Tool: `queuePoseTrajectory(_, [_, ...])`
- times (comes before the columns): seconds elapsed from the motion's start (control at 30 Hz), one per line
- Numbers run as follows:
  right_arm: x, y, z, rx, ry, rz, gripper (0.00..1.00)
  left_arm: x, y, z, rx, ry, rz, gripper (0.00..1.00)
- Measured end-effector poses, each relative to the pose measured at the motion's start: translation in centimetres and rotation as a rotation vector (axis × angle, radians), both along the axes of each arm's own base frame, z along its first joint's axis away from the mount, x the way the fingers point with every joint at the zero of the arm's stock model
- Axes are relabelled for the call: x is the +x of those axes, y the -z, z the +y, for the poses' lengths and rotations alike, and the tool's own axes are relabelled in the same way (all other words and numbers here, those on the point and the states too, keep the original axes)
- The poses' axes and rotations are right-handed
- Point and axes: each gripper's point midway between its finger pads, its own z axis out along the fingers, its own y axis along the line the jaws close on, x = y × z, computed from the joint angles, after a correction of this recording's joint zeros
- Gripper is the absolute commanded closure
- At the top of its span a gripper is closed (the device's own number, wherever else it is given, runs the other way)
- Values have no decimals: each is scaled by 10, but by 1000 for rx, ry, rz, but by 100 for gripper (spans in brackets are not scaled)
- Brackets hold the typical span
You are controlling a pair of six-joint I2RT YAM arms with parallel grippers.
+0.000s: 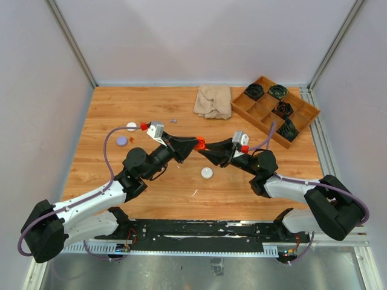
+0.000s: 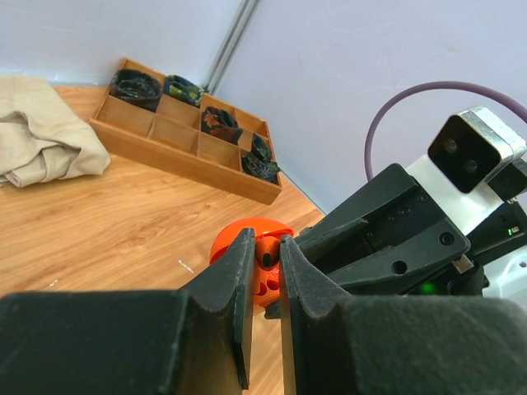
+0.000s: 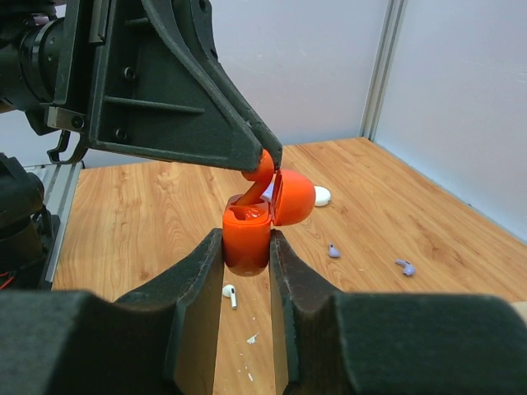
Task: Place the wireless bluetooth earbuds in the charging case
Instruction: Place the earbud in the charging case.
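Note:
My right gripper (image 3: 247,240) is shut on an orange charging case (image 3: 247,237), held upright above the table with its lid (image 3: 293,197) hinged open. My left gripper (image 2: 265,244) is shut on an orange earbud (image 2: 268,253). In the right wrist view this earbud (image 3: 259,171) has its stem reaching down into the case's opening. The two grippers meet tip to tip in the top view (image 1: 200,145). A white earbud (image 3: 230,294) and two pale purple earbuds (image 3: 333,250) (image 3: 403,267) lie loose on the wood.
A white round case (image 1: 207,173) lies just in front of the grippers. Another white case (image 1: 131,127) and a purple one (image 1: 122,141) lie at the left. A beige cloth (image 1: 213,100) and a wooden divided tray (image 1: 254,112) sit at the back.

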Motion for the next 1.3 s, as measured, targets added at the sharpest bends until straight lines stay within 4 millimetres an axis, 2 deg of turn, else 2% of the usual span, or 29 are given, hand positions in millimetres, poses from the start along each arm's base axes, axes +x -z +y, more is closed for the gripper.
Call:
queuePoseTrajectory(0.3, [-1, 1, -2, 5, 6, 7, 99, -4, 3, 2, -11, 6, -3, 79])
queuePoseTrajectory(0.57, [-4, -7, -5, 23, 11, -12, 99, -12, -1, 3, -19, 35, -21, 74])
queuePoseTrajectory(1.03, [-5, -8, -6, 26, 8, -17, 99, -12, 9, 3, 29, 35, -17, 51])
queuePoseTrajectory(1.3, [-6, -8, -6, 27, 8, -19, 99, -8, 15, 8, 73, -1, -5, 47])
